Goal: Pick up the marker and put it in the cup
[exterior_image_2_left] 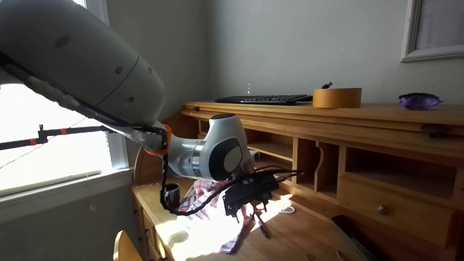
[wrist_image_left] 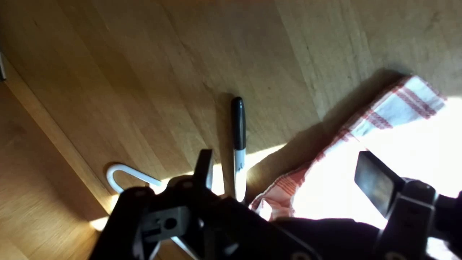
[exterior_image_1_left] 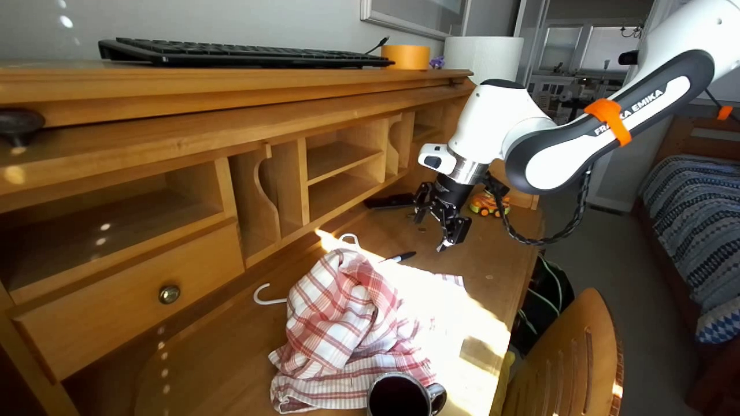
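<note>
- Wooden tabletop (exterior_image_1_left: 196, 358) was part sunlit; cubbyholes (exterior_image_1_left: 345, 156) ran along its back.
- Marker (wrist_image_left: 239, 144) lay there, black cap and pale barrel, just beside the red-and-white checked cloth (exterior_image_1_left: 341, 323); couldn't tell if touching.
- Gripper (wrist_image_left: 287, 171) hung above the tabletop near the marker; wrist view showed jaws wide apart.
- Dark cup (exterior_image_2_left: 172, 195) stood upright by the opposite end of the cloth, well apart from the marker.
- Keyboard (exterior_image_1_left: 243, 55) and orange cylinder (exterior_image_1_left: 406, 56) sat on the upper ledge (exterior_image_1_left: 231, 86).
</note>
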